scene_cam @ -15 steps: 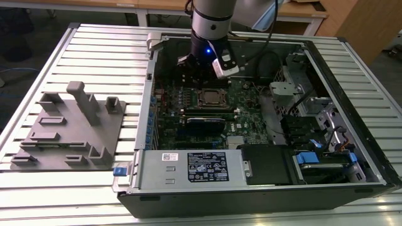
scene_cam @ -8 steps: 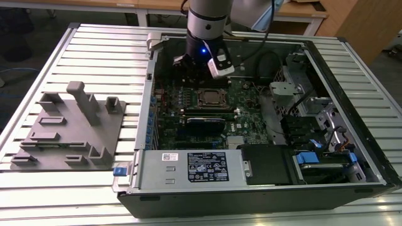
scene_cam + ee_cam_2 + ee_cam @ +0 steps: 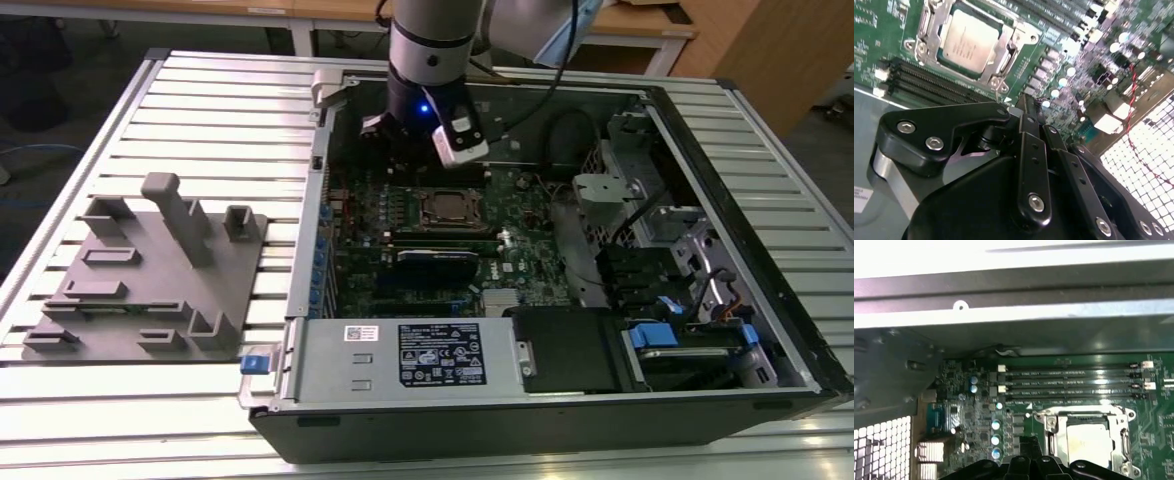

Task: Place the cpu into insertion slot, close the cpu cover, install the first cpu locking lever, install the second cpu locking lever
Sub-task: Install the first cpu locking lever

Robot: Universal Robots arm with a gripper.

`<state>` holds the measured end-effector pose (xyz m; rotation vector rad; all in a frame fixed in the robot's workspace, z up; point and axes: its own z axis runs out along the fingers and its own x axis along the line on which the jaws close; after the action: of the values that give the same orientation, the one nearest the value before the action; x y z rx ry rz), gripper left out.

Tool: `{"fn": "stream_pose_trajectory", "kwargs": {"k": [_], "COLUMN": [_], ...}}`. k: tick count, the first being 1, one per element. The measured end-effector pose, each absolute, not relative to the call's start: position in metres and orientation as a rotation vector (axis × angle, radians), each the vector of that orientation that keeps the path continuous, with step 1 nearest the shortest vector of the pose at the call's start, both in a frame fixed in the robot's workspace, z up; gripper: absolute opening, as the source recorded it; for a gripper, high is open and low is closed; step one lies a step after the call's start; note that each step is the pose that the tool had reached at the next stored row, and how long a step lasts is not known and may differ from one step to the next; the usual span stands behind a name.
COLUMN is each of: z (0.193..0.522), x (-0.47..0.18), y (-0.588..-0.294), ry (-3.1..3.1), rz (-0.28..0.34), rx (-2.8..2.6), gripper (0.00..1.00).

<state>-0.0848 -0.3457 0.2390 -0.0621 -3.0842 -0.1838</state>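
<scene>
Gripper (image 3: 1024,102) closed, empty, tips partly masked by own linkage, over motherboard (image 3: 869,30) middle. Cpu (image 3: 966,40) seated mid-board, insertion slot hidden beneath, cpu cover (image 3: 1003,54) down around it. Lever positions unclear.

Silvery cpu (image 3: 966,42) lies flat, framed by closed cpu cover (image 3: 1005,50).

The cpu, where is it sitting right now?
The cpu sits in the insertion slot at the middle of the green motherboard, framed by the cpu cover; in the exterior view it lies just below the arm.
</scene>
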Motion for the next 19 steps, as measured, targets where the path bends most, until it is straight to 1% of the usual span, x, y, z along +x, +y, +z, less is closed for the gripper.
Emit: {"fn": "stream_pose_trajectory", "kwargs": {"k": [10,19], "z": [0.239,0.239], "x": [-0.0894,-0.091], "y": [-0.3457,-0.3458], "ry": [-3.075,-3.067], "rz": [-0.285,-0.355], "rx": [-0.059,-0.058], "gripper": [0.1,0.1]}}
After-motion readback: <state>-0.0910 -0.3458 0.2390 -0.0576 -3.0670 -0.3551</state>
